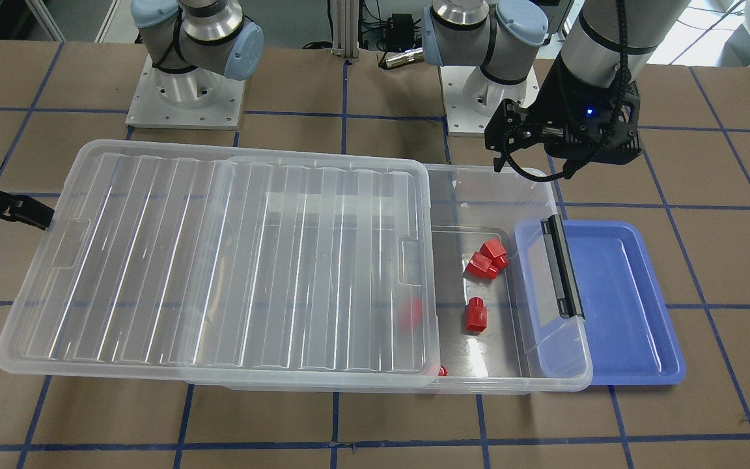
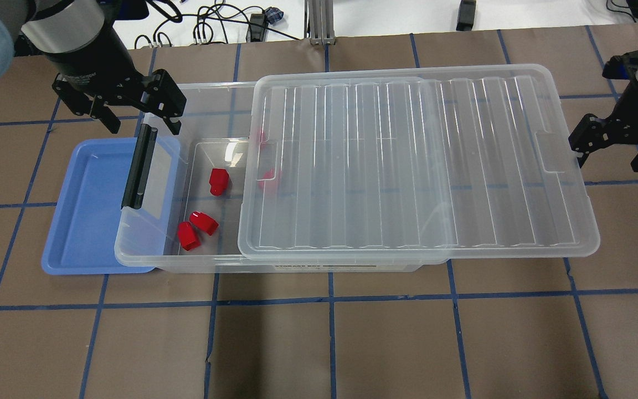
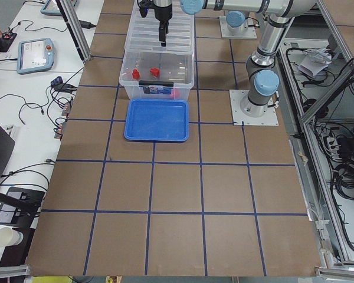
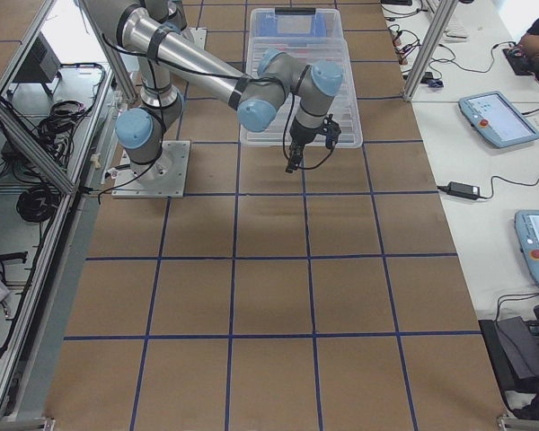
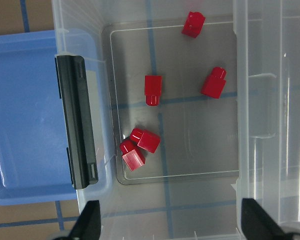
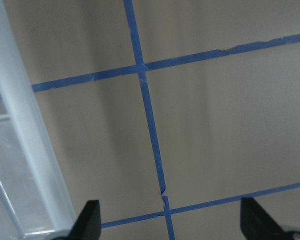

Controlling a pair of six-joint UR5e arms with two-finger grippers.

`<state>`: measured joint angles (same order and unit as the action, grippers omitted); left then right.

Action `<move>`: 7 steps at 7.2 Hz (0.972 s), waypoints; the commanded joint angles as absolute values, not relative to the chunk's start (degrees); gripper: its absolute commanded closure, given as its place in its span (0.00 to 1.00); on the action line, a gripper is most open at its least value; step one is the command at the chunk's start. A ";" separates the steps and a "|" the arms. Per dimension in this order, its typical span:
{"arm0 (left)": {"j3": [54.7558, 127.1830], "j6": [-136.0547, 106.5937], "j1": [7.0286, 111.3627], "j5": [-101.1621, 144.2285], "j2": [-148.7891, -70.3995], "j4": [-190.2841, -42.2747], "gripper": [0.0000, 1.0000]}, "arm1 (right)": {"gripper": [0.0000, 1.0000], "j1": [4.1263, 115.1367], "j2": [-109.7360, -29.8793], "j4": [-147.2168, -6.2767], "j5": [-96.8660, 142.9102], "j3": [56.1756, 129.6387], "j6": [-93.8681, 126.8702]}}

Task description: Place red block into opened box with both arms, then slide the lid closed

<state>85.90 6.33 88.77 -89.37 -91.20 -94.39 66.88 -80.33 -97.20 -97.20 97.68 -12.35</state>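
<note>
Straight beneath the left pincer (image 2: pixel 143 124), spread wide and empty: loose red blocks (image 5: pixel 153 90) on the floor of the box (image 2: pixel 197 260). Off to one side, the black latch bar (image 2: pixel 139 166). Farther off, the lid (image 2: pixel 407 166) partway across the box, far end near the right pincer (image 2: pixel 611 160), likewise spread, empty.

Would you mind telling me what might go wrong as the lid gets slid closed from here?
1. The lid overhangs the box far toward the right gripper; an off-centre push may skew or jam it.
2. The left gripper hovers open over the latch end, well above the lid's path.
3. The tray lies right at that end, so pushing might shove both.
</note>
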 commanded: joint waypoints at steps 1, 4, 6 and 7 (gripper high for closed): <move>86.74 6.07 88.33 -89.30 -90.17 -95.01 0.00 | 0.00 69.78 -80.59 -96.60 -97.21 97.65 -8.71; 86.92 3.18 88.33 -88.16 -88.87 -86.97 0.00 | 0.00 74.16 -80.60 -96.42 -96.77 97.65 -5.38; 90.50 1.05 88.51 -88.33 -89.66 -86.49 0.00 | 0.00 76.80 -80.68 -96.33 -96.68 97.65 -1.61; 91.75 0.97 88.51 -88.24 -88.60 -86.40 0.00 | 0.00 79.25 -80.51 -96.50 -96.77 97.65 0.85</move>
